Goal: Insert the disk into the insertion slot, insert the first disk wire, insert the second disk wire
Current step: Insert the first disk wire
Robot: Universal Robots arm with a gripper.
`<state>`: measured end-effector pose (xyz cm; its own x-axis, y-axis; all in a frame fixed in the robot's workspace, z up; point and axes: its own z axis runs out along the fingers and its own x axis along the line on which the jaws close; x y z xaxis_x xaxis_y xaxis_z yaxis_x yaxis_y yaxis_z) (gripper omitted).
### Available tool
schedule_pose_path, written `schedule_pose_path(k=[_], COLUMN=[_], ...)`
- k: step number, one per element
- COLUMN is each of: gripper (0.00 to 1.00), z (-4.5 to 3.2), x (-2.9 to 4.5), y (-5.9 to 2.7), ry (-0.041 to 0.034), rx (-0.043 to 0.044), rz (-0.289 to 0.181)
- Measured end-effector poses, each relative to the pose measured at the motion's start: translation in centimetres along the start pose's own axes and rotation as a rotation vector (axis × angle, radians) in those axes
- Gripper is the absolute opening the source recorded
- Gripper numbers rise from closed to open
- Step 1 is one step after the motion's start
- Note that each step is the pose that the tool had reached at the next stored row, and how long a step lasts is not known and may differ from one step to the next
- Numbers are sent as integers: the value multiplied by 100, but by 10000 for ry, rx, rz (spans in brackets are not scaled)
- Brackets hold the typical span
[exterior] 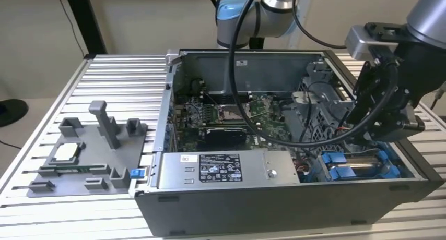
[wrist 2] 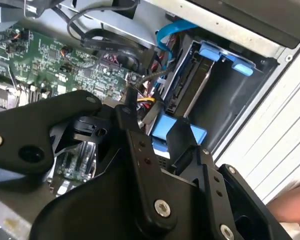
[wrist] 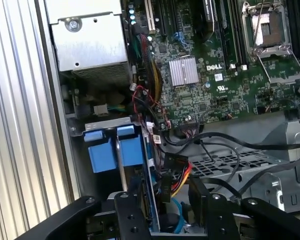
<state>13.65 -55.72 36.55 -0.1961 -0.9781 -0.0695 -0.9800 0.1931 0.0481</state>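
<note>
The disk point(wrist 2: 192, 82) stands on edge inside the insertion slot point(wrist 2: 242, 97), in the corner of the PC case point(exterior: 279, 208) beside the power-supply box point(exterior: 223, 169). Its blue carrier tabs point(wrist: 109, 150) lie level with the top rail of the bay, which indicates that the insertion step is done. The gripper point(wrist: 165, 195) hangs low over the rear edge of the disk, where the drive's sockets face the motherboard point(wrist: 215, 85). This position is consistent with the wire steps rather than with disk handling. The jaws are parted to a moderate width and straddle a black connector point(wrist: 166, 180) carrying yellow, red and orange wires. In the first wrist view a gap shows on each side of the connector, so it appears not to be clamped (contact hidden behind the fingers cannot be excluded). Whether the connector is fully mated with the disk cannot be determined. A blue flat cable point(wrist 2: 175, 26) loops just beside the same rear edge, near the socket side it would serve.
</note>
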Motion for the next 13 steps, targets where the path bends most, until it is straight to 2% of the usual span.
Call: schedule_pose_path(k=[7, 13], gripper=[100, 100], z=[37, 51], x=[-5, -73], y=[-1, 12], ry=[-3, -4], rx=[2, 5], rz=[32, 74])
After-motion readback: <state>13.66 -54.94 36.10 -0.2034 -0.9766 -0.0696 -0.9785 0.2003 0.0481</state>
